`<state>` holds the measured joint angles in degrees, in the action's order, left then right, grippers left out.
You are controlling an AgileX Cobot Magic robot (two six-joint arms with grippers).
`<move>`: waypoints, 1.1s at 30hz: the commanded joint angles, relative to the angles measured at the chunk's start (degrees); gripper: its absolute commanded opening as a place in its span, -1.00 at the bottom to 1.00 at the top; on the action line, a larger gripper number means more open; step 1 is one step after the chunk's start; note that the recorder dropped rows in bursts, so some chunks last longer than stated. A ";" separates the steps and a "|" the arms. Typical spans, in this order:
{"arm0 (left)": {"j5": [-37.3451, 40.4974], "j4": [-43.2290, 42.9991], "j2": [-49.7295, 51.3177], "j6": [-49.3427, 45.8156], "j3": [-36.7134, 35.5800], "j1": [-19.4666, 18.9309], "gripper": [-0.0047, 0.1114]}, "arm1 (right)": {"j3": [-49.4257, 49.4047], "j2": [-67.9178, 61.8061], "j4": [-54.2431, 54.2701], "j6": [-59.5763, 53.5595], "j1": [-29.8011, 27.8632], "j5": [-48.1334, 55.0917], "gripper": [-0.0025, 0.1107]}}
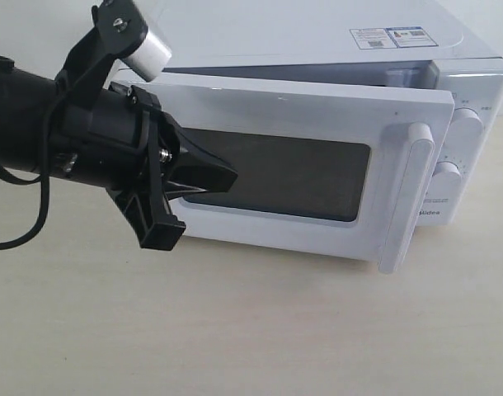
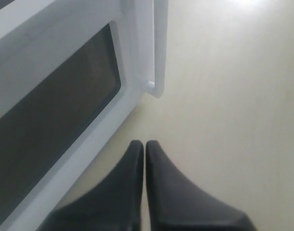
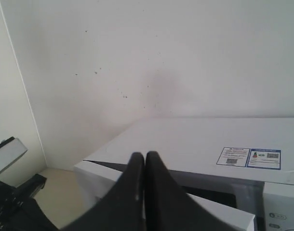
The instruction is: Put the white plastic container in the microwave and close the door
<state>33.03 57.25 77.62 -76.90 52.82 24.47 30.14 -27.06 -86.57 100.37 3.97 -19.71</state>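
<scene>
The white microwave [image 1: 317, 37] stands on the table with its door [image 1: 317, 111] ajar by a narrow gap along the top. A pale translucent shape [image 1: 404, 77] shows inside that gap; I cannot tell whether it is the white plastic container, which is otherwise hidden. My left gripper [image 1: 232, 176] is shut and empty, its tips right at the door's dark window [image 1: 301, 173]. In the left wrist view the gripper [image 2: 144, 143] sits beside the door's lower edge [image 2: 89, 144]. My right gripper [image 3: 145, 155] is shut and empty, held high in front of the microwave's top [image 3: 185, 139].
The door's vertical bar handle [image 1: 404, 198] sticks out toward the front. Two round dials [image 1: 466, 128] are on the right panel and a sticker [image 1: 392, 37] is on top. Bare beige tabletop [image 1: 276, 330] lies in front. A wall [image 3: 161, 57] stands behind the microwave.
</scene>
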 commanded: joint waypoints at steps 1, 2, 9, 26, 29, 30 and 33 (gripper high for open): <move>-0.65 0.80 -0.20 0.73 -0.22 0.17 -0.85 | 0.33 -0.23 0.29 3.09 0.11 -0.81 -0.96; -0.65 0.80 -0.20 0.73 -0.22 0.17 -0.85 | 0.33 -0.23 0.41 3.70 0.11 -0.81 -0.96; -0.48 0.80 -0.20 0.73 -0.22 0.17 -0.85 | 0.33 -0.23 0.41 4.53 0.11 -0.81 -0.96; -0.48 0.80 -0.20 0.73 -0.22 0.17 -0.85 | 0.47 -0.23 16.74 -37.45 0.97 41.51 -0.96; -0.48 0.80 -0.20 0.73 -0.22 0.17 -0.85 | 2.39 -0.95 29.03 -47.43 3.45 54.14 -0.96; -0.48 0.80 -0.20 0.73 -0.22 0.17 -0.85 | 3.25 -0.91 37.77 -52.48 5.48 57.10 -0.96; -0.48 0.80 -0.20 0.73 -0.22 0.17 -0.85 | 3.97 -1.00 60.83 -66.18 10.78 60.24 -0.96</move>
<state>33.01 57.25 77.62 -76.90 52.82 24.47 33.40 -27.80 -44.18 47.58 10.88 36.48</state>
